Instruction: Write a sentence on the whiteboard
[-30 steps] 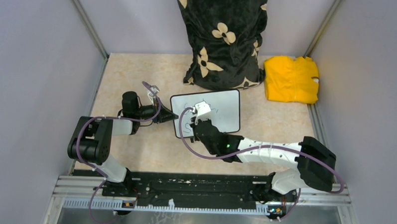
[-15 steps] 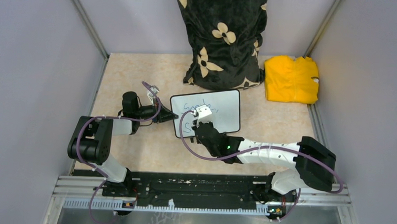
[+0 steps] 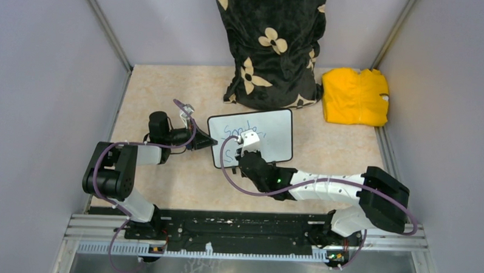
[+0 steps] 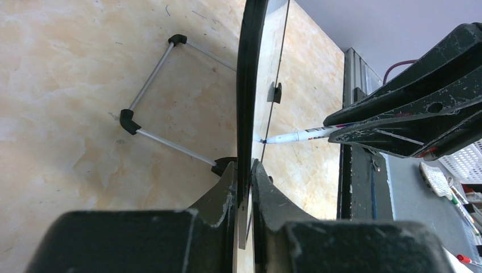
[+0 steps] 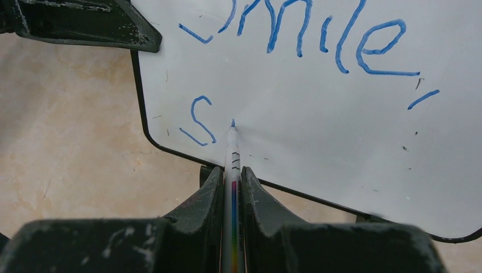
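Note:
The whiteboard (image 3: 277, 138) stands tilted on the table. My left gripper (image 3: 209, 142) is shut on its left edge, and the left wrist view shows the dark frame (image 4: 250, 85) pinched between the jaws of that gripper (image 4: 245, 166). My right gripper (image 5: 232, 170) is shut on a white marker (image 5: 232, 152), whose blue tip touches the board (image 5: 341, 125) just right of an "S". The sentence (image 5: 318, 34) in blue reads "Smile," on the upper line, with the lone "S" (image 5: 199, 120) starting a lower line. From above, my right gripper (image 3: 245, 150) hovers over the board's lower left.
A black cloth bag with cream flowers (image 3: 273, 46) stands behind the board. A yellow cloth (image 3: 355, 96) lies at the back right. The board's wire stand (image 4: 150, 85) juts out behind it. Grey walls close in both sides.
My right gripper has drawn back toward the board's near edge with the marker, uncovering the upper line of writing. The left gripper and the board have not moved.

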`<control>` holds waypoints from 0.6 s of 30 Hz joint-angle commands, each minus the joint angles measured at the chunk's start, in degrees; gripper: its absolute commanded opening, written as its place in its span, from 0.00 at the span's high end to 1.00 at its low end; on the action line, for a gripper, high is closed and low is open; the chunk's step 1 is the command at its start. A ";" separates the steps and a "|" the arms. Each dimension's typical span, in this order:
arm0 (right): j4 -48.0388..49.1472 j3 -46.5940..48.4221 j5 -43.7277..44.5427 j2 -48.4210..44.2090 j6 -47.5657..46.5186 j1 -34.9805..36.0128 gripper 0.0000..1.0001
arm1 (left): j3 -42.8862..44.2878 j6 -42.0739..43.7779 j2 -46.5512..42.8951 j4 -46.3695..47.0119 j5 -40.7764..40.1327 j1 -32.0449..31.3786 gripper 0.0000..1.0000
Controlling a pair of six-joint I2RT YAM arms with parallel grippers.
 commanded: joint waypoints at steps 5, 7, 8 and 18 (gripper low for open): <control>-0.17 -1.59 -0.52 -0.28 2.01 -0.37 1.00 | 0.70 2.69 0.22 -1.92 -2.74 -0.88 1.00; -0.44 -2.03 -0.73 -0.59 2.37 -0.42 1.00 | 0.70 2.69 0.21 -1.91 -2.71 -0.88 1.00; -0.54 -2.29 -0.77 -0.64 2.49 -0.36 1.00 | 0.70 2.71 0.20 -1.90 -2.66 -0.88 1.00; -1.57 -3.08 0.34 -3.00 3.15 -0.36 1.00 | 0.70 2.69 0.13 -1.94 -2.74 -1.06 1.00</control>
